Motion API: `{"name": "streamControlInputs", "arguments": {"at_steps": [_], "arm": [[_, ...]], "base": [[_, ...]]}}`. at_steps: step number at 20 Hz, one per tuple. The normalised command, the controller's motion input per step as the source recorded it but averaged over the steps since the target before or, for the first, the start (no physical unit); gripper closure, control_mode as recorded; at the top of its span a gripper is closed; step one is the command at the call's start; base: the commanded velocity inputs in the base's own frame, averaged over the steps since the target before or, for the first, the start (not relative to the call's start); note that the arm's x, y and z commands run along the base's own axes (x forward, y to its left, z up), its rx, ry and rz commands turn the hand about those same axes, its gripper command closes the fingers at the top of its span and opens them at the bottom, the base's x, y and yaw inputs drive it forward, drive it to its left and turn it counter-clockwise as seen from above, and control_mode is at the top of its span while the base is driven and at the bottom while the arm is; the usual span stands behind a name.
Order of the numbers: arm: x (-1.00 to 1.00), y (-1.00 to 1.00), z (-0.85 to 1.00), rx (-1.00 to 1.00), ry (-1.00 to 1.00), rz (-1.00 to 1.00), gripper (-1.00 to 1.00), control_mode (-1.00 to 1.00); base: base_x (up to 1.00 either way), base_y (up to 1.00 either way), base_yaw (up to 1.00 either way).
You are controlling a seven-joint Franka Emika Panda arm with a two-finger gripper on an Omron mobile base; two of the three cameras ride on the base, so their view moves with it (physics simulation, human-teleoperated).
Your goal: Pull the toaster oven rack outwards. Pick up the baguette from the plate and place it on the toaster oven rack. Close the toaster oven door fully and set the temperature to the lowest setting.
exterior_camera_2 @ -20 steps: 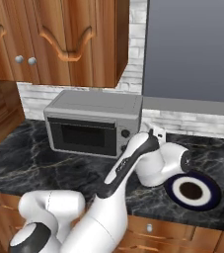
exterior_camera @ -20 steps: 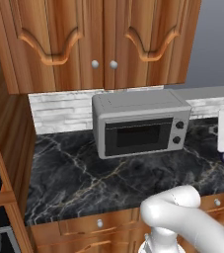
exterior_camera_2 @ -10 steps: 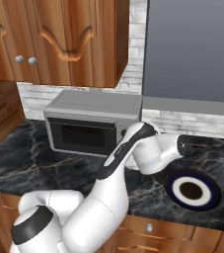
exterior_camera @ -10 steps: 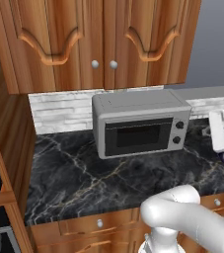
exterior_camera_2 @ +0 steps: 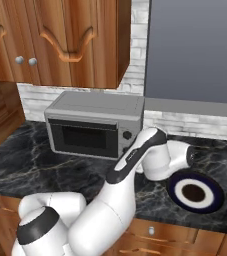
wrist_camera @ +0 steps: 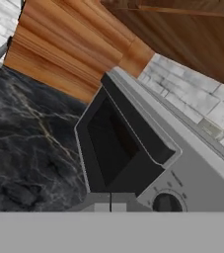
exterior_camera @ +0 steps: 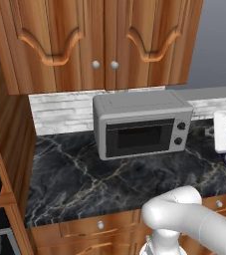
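Observation:
The grey toaster oven stands at the back of the dark marble counter, and its toaster oven door is closed. The toaster oven rack is hidden behind the dark glass. My hand hovers just to the right of the oven, level with its black knobs. In the hand view my gripper is shut on nothing, its tips close to a knob and the dark window. To the right, the plate lies bare on the counter. The baguette is out of view.
Wooden wall cabinets hang above the oven and a white brick backsplash runs behind it. Drawers line the counter's front edge. Open marble counter spreads in front of and left of the oven.
My hand has shifted slightly beside the oven's right end, turning at the wrist. The gripper stays shut and the oven door stays closed.

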Motion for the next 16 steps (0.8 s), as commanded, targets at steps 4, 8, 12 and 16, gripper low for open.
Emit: {"name": "streamControlInputs", "arguments": {"at_steps": [4,8,12,16], "arm": [[0.00,0.08,0.00,0.05,-0.11,-0.07,1.00,-1.00],[0.00,0.17,-0.01,0.02,-0.09,-0.07,1.00,-1.00],[0.00,0.26,0.00,0.00,-0.04,-0.06,-1.00,-1.00],[0.00,0.19,0.00,0.00,0.00,-0.05,-1.00,-1.00]], "base": [[0.00,0.00,0.00],[0.00,0.00,0.00],[0.00,0.00,0.00],[0.00,0.00,0.00]]}}
